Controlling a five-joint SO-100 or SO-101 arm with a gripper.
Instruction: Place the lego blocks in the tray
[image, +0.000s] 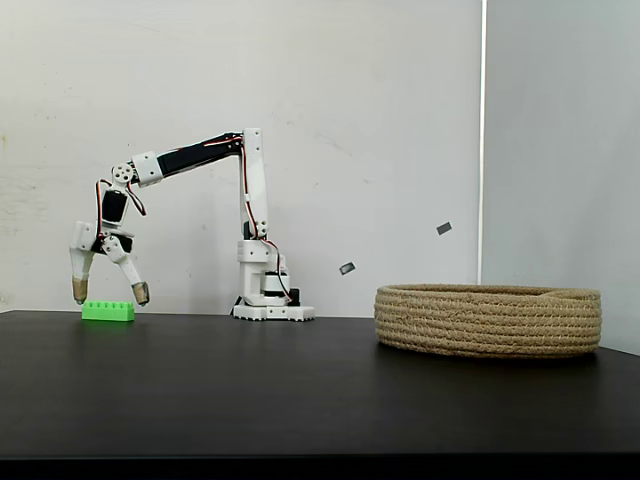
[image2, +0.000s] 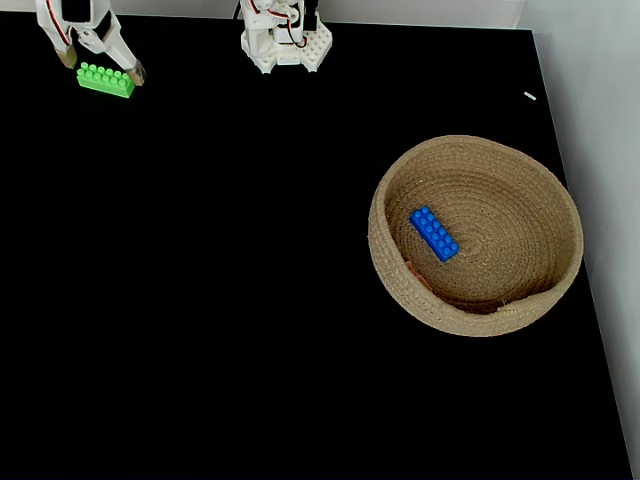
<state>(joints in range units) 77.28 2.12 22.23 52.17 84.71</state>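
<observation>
Pincer (image: 110, 292) spread, straddling green brick (image: 108, 311), arm (image: 190, 157) stretched out, wrist bent down

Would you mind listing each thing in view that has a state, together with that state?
gripper: open, fingertips either side of the green brick, low at the table.
green brick: on the table, not lifted.
blue brick: lying flat in the basket.
basket: upright on the table, holding the blue brick; a pinkish sliver at its inner wall, unclear.
</observation>
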